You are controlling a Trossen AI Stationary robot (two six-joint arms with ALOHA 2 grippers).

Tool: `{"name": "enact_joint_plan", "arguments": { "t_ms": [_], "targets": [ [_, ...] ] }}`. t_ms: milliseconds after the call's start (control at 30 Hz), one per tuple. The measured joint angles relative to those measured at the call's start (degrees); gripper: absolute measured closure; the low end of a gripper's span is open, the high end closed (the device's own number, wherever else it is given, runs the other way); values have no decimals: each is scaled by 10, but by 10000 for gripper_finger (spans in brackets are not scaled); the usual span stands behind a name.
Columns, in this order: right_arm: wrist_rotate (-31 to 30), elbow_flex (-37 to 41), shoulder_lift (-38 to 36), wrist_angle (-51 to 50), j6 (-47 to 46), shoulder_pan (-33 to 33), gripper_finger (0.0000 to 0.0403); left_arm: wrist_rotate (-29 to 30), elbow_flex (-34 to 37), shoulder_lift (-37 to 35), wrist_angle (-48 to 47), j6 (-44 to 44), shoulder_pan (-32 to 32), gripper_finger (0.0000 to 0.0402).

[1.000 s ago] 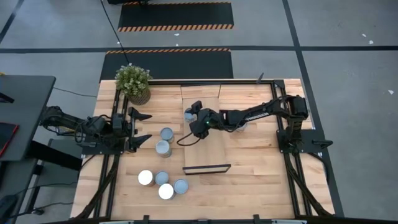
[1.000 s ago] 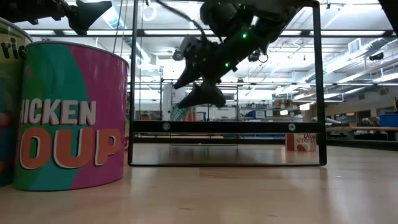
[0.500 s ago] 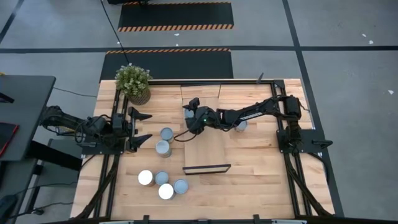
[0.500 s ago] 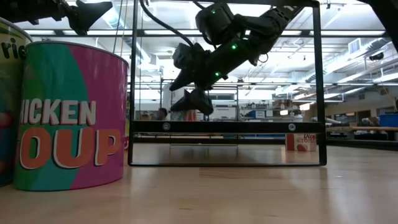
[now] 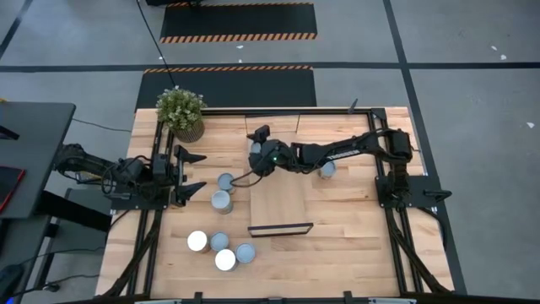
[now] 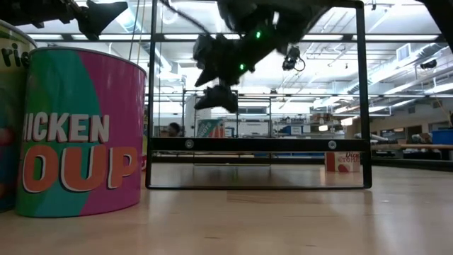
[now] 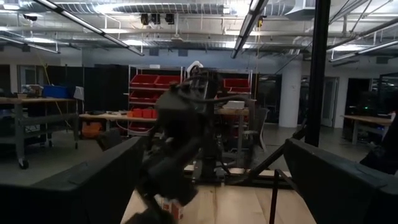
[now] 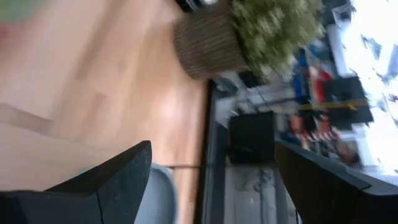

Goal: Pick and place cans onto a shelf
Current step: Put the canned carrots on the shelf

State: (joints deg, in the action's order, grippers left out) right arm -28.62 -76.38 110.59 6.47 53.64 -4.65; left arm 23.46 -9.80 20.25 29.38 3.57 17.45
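Cans sit in two groups on the tabletop [image 5: 354, 219]: a pair [image 5: 224, 191] just right of the left claw, and four more [image 5: 219, 248] clustered nearer the front edge. Another can [image 5: 327, 169] stands under the right arm's forearm, beside the shelf [image 5: 281, 194], a pale board lying mid-table with a black frame [image 5: 280, 228] at its near end. In the low view that frame [image 6: 258, 185] rises as a tall rectangle, and a pink-and-teal soup can [image 6: 78, 131] fills the left foreground.

Right claw [image 5: 253, 145] hangs above the tabletop off the shelf's far left corner, fingers parted and gripping nothing; a can [image 8: 152, 193] shows just past its fingers. A potted plant [image 5: 180, 112] stands near it at the back left corner.

Left claw [image 5: 192, 173] waits at the left edge, fingers spread wide and released.
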Motion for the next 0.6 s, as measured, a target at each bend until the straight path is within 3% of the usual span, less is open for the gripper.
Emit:
{"name": "enact_joint_plan", "arguments": {
  "t_ms": [133, 267, 600],
  "targets": [
    [12, -21, -7, -129, -35, 4, 55, 0, 0, 0, -2, 0, 0, 5],
    [17, -24, -7, -189, -34, 2, 55, 0, 0, 0, -1, 0, 0, 5],
    [47, -24, 0, -133, -60, -32, 55, 0, 0, 0, 0, -4, 0, 5]
  ]
}}
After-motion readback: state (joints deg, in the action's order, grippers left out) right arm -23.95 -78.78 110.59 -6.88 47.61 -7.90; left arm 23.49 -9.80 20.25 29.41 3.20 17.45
